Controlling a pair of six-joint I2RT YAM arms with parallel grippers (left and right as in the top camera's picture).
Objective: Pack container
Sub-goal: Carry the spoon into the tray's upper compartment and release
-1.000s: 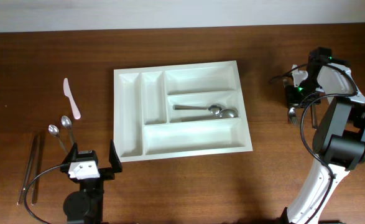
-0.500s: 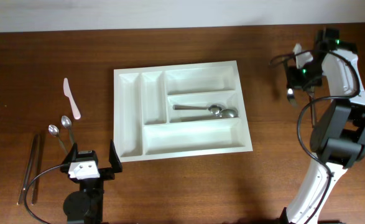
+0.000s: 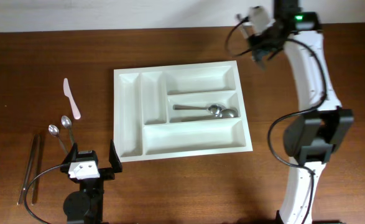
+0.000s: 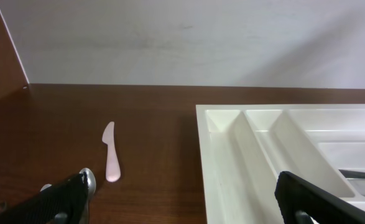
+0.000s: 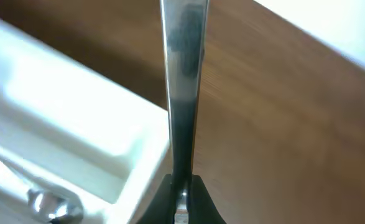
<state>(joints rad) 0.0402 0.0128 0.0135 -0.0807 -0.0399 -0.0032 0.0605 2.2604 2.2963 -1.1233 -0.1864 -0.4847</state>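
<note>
1. Step in hand, as I judge it: carrying one more piece of cutlery to the container (image 3: pixel 176 66). The right gripper (image 5: pixel 181 186) is clamped on the flat handle of a metal utensil (image 5: pixel 183 93). The utensil's head is out of view, so I cannot tell whether it is a spoon or a fork.
2. The container lies flat in the middle of the table. Its two narrow compartments are at its left end and its three long ones at its right. Two spoons (image 3: pixel 222 112) lie in the middle long compartment.
3. In the overhead view the right gripper hangs near the container's far right corner, just outside the rim. The wrist view shows the white corner below and to the left of the held handle.
4. The next move likely calls for shifting inward over a long compartment, turning the handle along its length, lowering it, then letting go.
5. The left gripper (image 3: pixel 94 152) sits near the container's near left corner, fingers spread wide and holding nothing.
6. A pale plastic knife (image 3: pixel 71 98) and two small spoons (image 3: pixel 61 127) lie on the table, left of the container, not yet packed.
</note>
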